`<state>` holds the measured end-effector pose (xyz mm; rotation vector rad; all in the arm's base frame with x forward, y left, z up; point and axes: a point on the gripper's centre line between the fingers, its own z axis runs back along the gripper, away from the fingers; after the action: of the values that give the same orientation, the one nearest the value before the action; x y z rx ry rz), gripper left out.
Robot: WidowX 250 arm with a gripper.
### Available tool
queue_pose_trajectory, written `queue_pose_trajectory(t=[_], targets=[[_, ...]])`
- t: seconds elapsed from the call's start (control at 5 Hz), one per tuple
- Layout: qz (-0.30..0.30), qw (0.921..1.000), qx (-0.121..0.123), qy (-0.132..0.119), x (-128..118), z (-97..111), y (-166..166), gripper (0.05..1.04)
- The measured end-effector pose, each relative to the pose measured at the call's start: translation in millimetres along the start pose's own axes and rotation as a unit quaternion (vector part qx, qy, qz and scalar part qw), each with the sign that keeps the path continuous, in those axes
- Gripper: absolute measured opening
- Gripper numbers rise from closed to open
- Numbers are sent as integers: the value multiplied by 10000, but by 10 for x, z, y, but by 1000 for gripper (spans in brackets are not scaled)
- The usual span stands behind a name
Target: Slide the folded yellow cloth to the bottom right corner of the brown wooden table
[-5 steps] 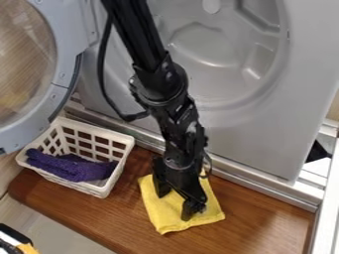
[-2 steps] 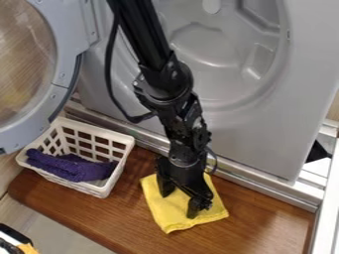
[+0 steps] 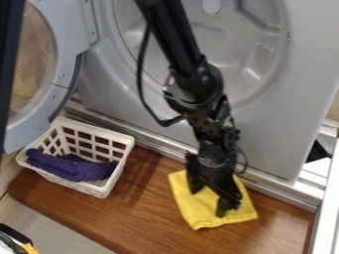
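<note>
Yellow fabric cloth (image 3: 191,206) beside the white plastic basket (image 3: 88,187): black claw (image 3: 209,200) is on it, fingers apart, but looks like no lift yet.

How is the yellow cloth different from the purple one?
The yellow cloth lies fairly flat; the purple cloth is bunched up. The yellow cloth is on the wood beneath the gripper, while the purple cloth sits in the basket. Both look like soft fabric.
</note>
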<state>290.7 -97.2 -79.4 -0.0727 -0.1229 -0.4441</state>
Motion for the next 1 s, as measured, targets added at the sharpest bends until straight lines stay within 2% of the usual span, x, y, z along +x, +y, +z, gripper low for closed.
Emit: queue_pose_trajectory(t=[0.2, 0.6, 1.0], targets=[[-339, 9994, -55, -6, 59, -20, -188, 1001], [-741, 9968, -279, 96, -65, -13, -583, 1000], [-1015, 9943, -301, 111, -64, -20, -680, 1001]])
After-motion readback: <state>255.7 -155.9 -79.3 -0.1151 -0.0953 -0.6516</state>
